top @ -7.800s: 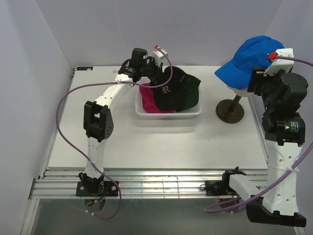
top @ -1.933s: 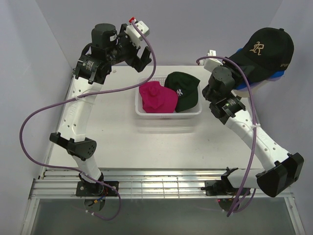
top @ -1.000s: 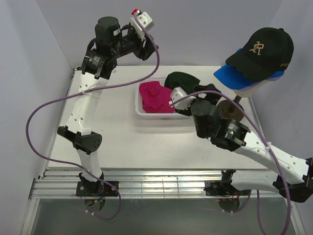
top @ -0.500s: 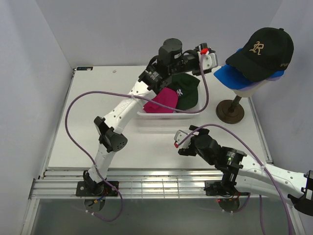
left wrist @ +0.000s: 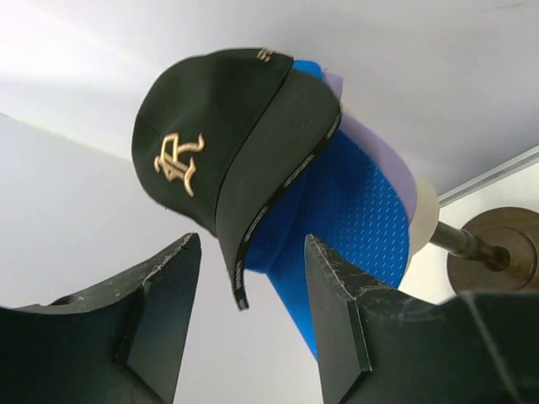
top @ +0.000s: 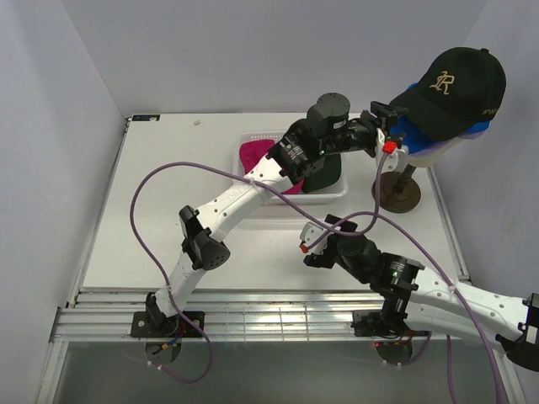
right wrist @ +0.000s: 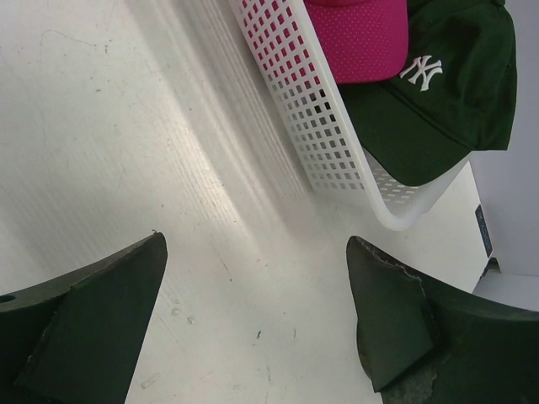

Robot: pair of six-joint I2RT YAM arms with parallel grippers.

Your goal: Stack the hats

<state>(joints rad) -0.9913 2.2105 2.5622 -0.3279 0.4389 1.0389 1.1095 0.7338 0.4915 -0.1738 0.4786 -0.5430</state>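
Observation:
Three hats sit stacked on the cream mannequin head [top: 428, 152]: a black cap with a gold emblem [top: 459, 77] on top, a bright blue cap [top: 402, 130] under it, and a lavender cap [left wrist: 381, 153] lowest. My left gripper [top: 383, 114] hovers open just left of the stack; in the left wrist view the black cap [left wrist: 210, 126] and blue brim [left wrist: 337, 223] show in line with its gap [left wrist: 253, 286], with nothing gripped. A magenta cap [top: 255, 155] and a dark green NY cap [right wrist: 438, 93] lie in the white basket [top: 337, 194]. My right gripper [top: 318, 241] is open and empty, low over the table.
The mannequin's brown stand [top: 396, 190] rises from the table right of the basket. The left arm reaches across above the basket. In the right wrist view the basket's mesh wall [right wrist: 316, 126] lies ahead of the open right gripper [right wrist: 257, 311].
My left arm swung right, from above the basket to the hat stack. My right arm came down from the hat stack to the table's front, then held still.

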